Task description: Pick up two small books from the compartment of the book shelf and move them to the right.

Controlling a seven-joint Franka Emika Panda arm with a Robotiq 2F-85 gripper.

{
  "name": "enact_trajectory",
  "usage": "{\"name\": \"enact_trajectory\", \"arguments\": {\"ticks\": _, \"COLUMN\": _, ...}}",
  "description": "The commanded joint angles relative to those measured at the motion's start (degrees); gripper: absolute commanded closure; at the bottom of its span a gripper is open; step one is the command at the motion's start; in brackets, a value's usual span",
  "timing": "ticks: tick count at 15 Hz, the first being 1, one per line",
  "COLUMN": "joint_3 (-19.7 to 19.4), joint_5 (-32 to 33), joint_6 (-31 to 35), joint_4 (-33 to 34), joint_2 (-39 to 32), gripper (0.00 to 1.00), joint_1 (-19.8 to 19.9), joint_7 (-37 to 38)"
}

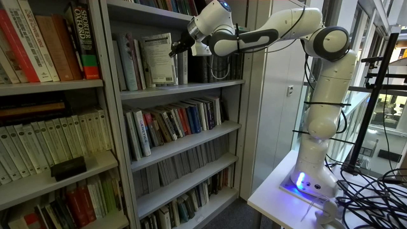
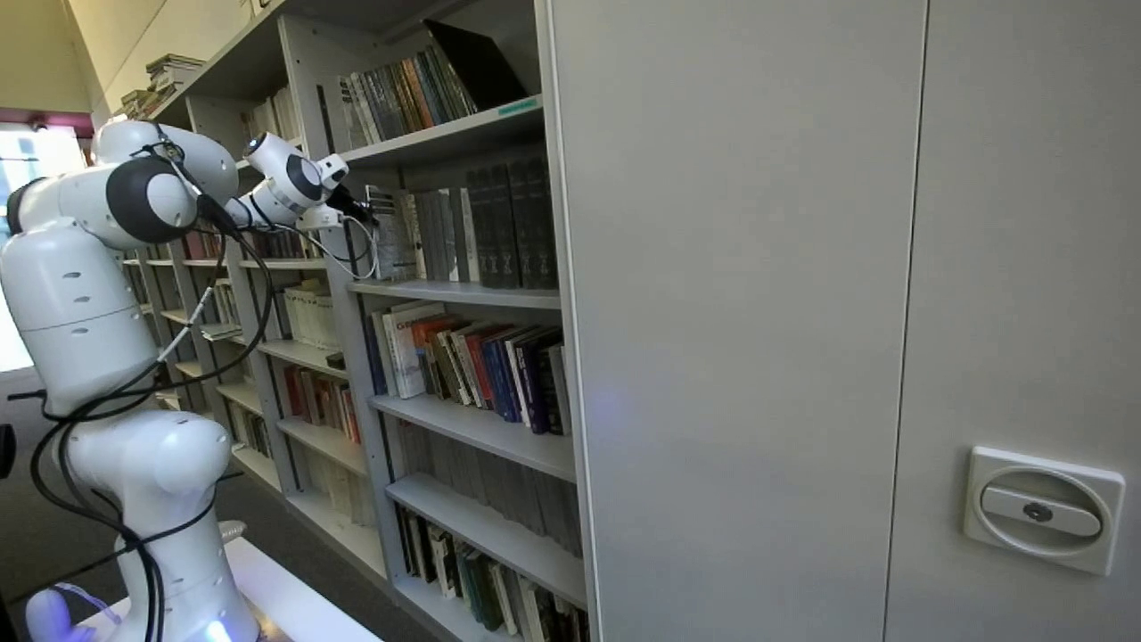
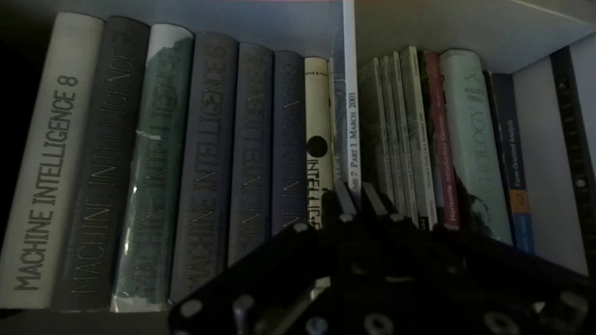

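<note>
The book shelf [image 1: 113, 105] is a tall grey metal unit. Its compartment [image 1: 181, 88] holds a row of upright light and dark spines, and it also shows in an exterior view [image 2: 446, 291]. My gripper [image 3: 357, 193] is shut on a thin white book [image 3: 351, 107] marked Part 1 March 2001. In an exterior view the held book [image 1: 158, 60] stands out in front of the row, its pale printed cover visible. The fingers [image 1: 174, 51] grip its outer edge. Several thin pale volumes [image 3: 400, 139] stand beside it in the wrist view. No second book is held.
Grey and white Machine Intelligence volumes [image 3: 205, 153] stand on one side of the held book; a red spine [image 3: 442, 153] and pale green book [image 3: 475, 139] stand on the other. Large dark volumes [image 2: 513, 223] fill the compartment's end. The shelf board above [image 1: 152, 11] overhangs the books.
</note>
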State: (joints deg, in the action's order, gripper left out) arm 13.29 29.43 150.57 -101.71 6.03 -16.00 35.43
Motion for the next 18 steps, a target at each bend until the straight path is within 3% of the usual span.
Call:
{"name": "enact_trajectory", "arguments": {"ticks": 1, "joint_3": 2.10, "joint_5": 2.88, "joint_6": -2.14, "joint_4": -5.58, "joint_2": 5.59, "gripper": 0.98, "joint_1": 3.92, "joint_7": 5.00}}
{"name": "enact_trajectory", "arguments": {"ticks": 10, "joint_3": 6.49, "joint_5": 9.62, "joint_6": -6.69, "joint_4": -12.83, "joint_2": 14.53, "gripper": 0.98, "joint_1": 9.43, "joint_7": 18.80}}
{"name": "enact_trajectory", "arguments": {"ticks": 18, "joint_3": 9.37, "joint_5": 12.80, "joint_6": -8.91, "joint_4": -15.16, "joint_2": 18.15, "gripper": 0.98, "joint_1": 14.21, "joint_7": 25.75}}
